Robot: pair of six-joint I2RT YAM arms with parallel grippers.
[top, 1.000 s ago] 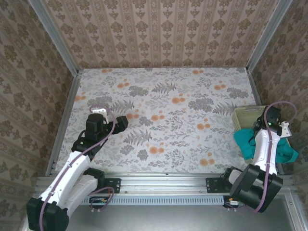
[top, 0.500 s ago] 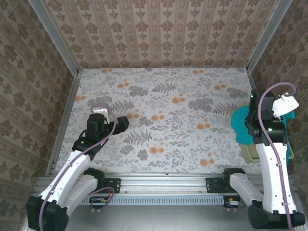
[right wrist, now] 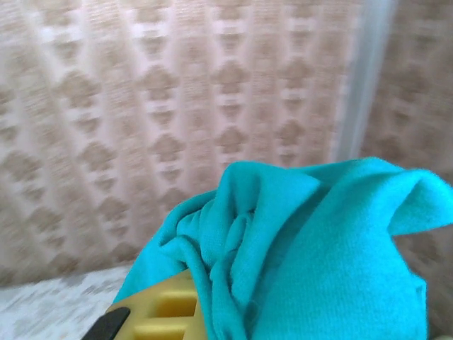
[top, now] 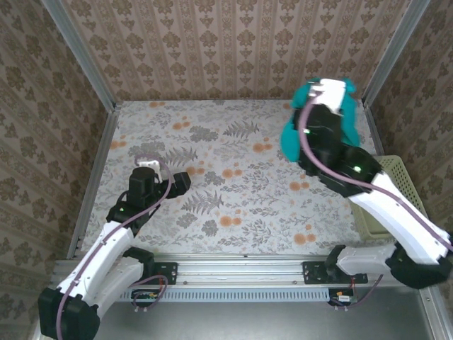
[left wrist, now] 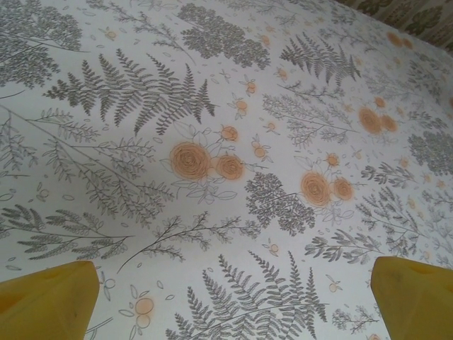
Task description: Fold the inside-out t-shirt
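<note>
**Shirt airborne in right grip, folding not started**

Right jaws are closed tight on a bunch of the inside-out t-shirt [right wrist: 311, 248]. One yellow finger [right wrist: 159, 312] pokes out under the cloth; the other is buried. The shirt hangs crumpled off the raised right arm [top: 368, 177], over the far-right part of the tabletop [top: 233, 156], and looks clear of it. No print shows, just plain teal. Left jaws are wide open and grip nothing. Their fingertips [left wrist: 46, 297] sit low over bare floral tabletop at near-left, well apart from the shirt.

Step, my read: transfer, getting the shirt over to the work area. The next move calls for lowering the bundle onto the open middle of the tabletop and letting go. Then both arms need to find edges and spread it flat. With a bunched grip it likely lands in a heap.

A pale yellow basket [top: 402, 173] sits at the right edge, mostly behind the right arm. No cloth shows in the visible part; the rest is hidden.
</note>
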